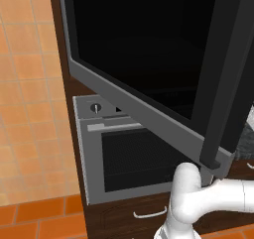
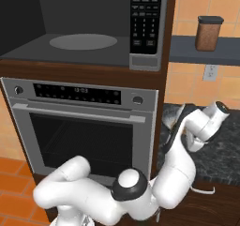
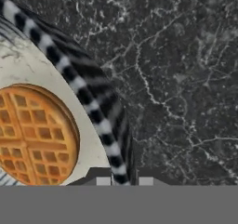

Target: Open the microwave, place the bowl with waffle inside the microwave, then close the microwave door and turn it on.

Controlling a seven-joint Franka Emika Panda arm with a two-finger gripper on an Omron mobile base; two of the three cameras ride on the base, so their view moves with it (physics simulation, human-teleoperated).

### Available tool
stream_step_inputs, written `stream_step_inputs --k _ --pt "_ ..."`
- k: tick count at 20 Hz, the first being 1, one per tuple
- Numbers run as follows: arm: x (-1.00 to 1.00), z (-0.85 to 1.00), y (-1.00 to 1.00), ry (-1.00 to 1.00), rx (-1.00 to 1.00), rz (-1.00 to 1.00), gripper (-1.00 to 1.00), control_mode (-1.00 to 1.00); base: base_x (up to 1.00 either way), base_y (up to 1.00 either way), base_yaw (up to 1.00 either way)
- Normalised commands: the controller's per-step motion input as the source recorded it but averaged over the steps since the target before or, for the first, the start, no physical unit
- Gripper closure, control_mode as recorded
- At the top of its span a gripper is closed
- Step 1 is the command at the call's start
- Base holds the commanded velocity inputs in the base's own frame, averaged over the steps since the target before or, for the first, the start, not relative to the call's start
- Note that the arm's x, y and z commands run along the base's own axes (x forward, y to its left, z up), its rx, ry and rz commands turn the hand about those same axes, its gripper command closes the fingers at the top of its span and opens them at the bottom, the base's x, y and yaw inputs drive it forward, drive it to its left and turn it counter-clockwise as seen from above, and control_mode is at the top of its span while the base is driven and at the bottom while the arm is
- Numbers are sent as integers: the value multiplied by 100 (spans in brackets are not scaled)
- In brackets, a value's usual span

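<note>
- Bowl [image 3: 100,111] with the waffle [image 3: 32,135] rests on the dark speckled surface [image 3: 186,79], to the right of the microwave [image 2: 93,28].
- Microwave door [image 1: 149,59] stands swung open; the cavity with its round plate [image 2: 83,41] is free.
- End effector [image 3: 121,181] straddles the striped rim of the bowl, fingertips nearly closed on it: grasping the bowl.
- Step in hand, as judged: pick-up of the bowl.
- Next move calls for a level lift, then transfer left into the cavity.

Blk/wht striped bowl [image 3: 88,97], golden waffle [image 3: 32,135], blk marble counter [image 3: 186,79].
</note>
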Motion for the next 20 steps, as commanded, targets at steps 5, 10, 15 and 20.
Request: stream_step_inputs --k 5,10,15,20 --pt "-1 31 -12 0 -1 -25 100 -100 0 0 0" --pt "-23 45 -82 -1 0 -8 100 -100 0 0 0" --pt "-84 21 -28 -11 0 1 100 -100 0 0 0" --pt "-100 29 26 -33 -6 6 100 -100 0 0 0"
